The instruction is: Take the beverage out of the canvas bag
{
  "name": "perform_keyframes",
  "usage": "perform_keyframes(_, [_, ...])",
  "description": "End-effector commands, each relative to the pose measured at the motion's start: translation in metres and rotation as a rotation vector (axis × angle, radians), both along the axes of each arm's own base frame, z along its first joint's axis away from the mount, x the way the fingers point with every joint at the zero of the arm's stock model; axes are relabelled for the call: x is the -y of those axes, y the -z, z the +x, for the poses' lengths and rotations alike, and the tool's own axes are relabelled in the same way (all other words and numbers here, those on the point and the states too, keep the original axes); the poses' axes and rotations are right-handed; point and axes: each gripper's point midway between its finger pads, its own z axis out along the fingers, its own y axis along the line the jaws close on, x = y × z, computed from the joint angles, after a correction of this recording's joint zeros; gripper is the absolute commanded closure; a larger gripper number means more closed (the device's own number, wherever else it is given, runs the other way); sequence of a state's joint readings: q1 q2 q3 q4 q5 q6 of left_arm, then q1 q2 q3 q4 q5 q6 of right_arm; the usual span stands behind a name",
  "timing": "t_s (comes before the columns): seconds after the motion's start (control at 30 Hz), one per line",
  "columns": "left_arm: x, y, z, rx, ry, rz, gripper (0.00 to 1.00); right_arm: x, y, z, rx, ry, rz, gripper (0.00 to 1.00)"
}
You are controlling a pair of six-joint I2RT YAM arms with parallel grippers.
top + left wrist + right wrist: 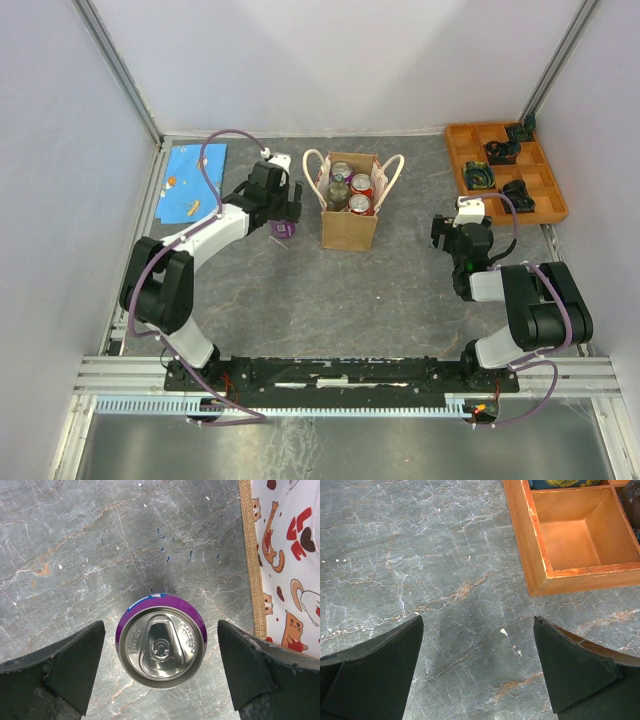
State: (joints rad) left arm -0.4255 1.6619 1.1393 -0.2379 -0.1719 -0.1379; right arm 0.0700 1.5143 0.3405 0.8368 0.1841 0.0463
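Note:
The tan canvas bag (349,225) stands upright at the middle of the table, with cream loop handles and several cans (350,188) inside. A purple can (161,645) stands on the table just left of the bag (285,560); it also shows in the top view (284,229). My left gripper (161,625) is open straight above this can, with a finger on each side and a gap at both. In the top view the left gripper (283,216) is beside the bag's left side. My right gripper (477,620) is open and empty over bare table, right of the bag (455,238).
An orange compartment tray (505,170) with dark objects sits at the back right; its corner shows in the right wrist view (540,580). A blue patterned cloth (193,180) lies at the back left. Walls enclose the table.

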Motion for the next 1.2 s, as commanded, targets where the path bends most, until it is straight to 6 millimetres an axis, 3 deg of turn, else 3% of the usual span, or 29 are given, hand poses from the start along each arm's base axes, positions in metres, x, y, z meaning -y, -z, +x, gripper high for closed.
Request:
perform_keyframes(0.0, [0.006, -0.042, 0.014, 0.091, 0.0, -0.055, 0.01, 0.001, -0.016, 0.012, 0.052, -0.005, -0.009, 0.01])
perform_keyframes(0.13, [0.006, -0.058, 0.013, 0.107, 0.004, -0.061, 0.01, 0.001, -0.016, 0.012, 0.051, -0.004, -0.009, 0.01])
perform_keyframes(0.2, [0.005, -0.075, 0.014, 0.146, 0.0, -0.071, 0.01, 0.001, -0.016, 0.012, 0.052, -0.004, -0.009, 0.01])
perform_keyframes(0.27, [0.002, -0.101, 0.014, 0.201, 0.001, -0.071, 0.01, 0.001, -0.016, 0.012, 0.051, -0.004, -0.008, 0.01])
perform_keyframes(0.4, [0.013, -0.156, 0.011, 0.298, 0.092, -0.088, 0.16, 0.001, -0.017, 0.012, 0.053, -0.004, -0.009, 0.01])
perform_keyframes(0.53, [0.047, -0.22, -0.006, 0.433, 0.235, -0.115, 0.22, 0.001, -0.016, 0.012, 0.051, -0.005, -0.009, 0.01])
perform_keyframes(0.67, [0.1, -0.252, -0.027, 0.489, 0.435, -0.165, 0.22, 0.001, -0.016, 0.012, 0.051, -0.005, -0.009, 0.01])
perform_keyframes(0.77, [0.137, -0.243, -0.033, 0.446, 0.569, -0.216, 0.23, 0.001, -0.016, 0.012, 0.052, -0.005, -0.009, 0.01])
perform_keyframes(0.93, [0.176, -0.196, -0.027, 0.339, 0.667, -0.198, 0.26, 0.001, -0.016, 0.012, 0.052, -0.004, -0.008, 0.01])
perform_keyframes(1.17, [0.194, -0.145, -0.017, 0.24, 0.682, -0.184, 0.24, 0.0, -0.016, 0.012, 0.052, -0.005, -0.008, 0.01])
